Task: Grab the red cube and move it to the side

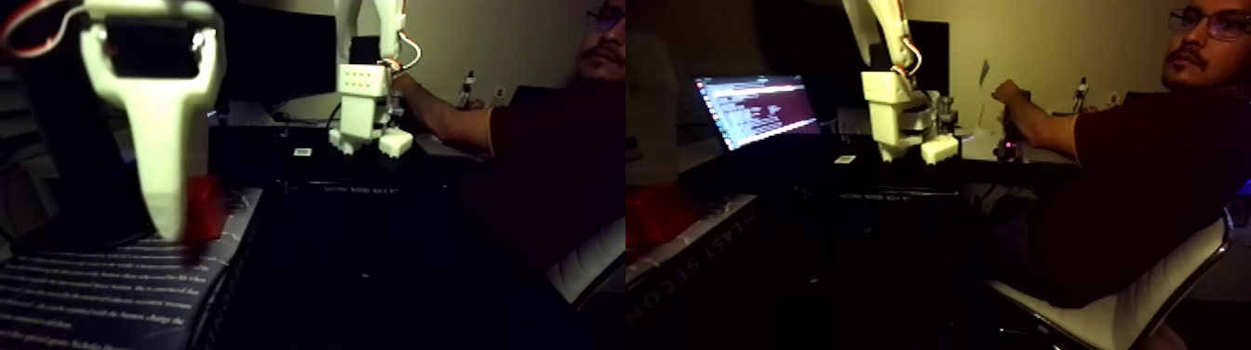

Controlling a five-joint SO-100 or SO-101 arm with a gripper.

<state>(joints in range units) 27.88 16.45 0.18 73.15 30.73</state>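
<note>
Fixed view: pincer touches red cube on printed book, dim room.

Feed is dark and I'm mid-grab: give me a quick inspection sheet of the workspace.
Surface: printed dark cover with white text lines, lying flat under the arm; the rest is too dark to read.
Job's things: red cube sits on the cover, close against the white finger.
Clutter: nothing seen on the cover besides the cube.
Grippers: claw is down at the cube; one white finger is visible, so open or shut cannot be told.
Cables: red and white wires loop at the claw's top.
Surroundings: lit laptop, second white arm on the desk behind, a person's hand beside it, white-edged chair.
</note>
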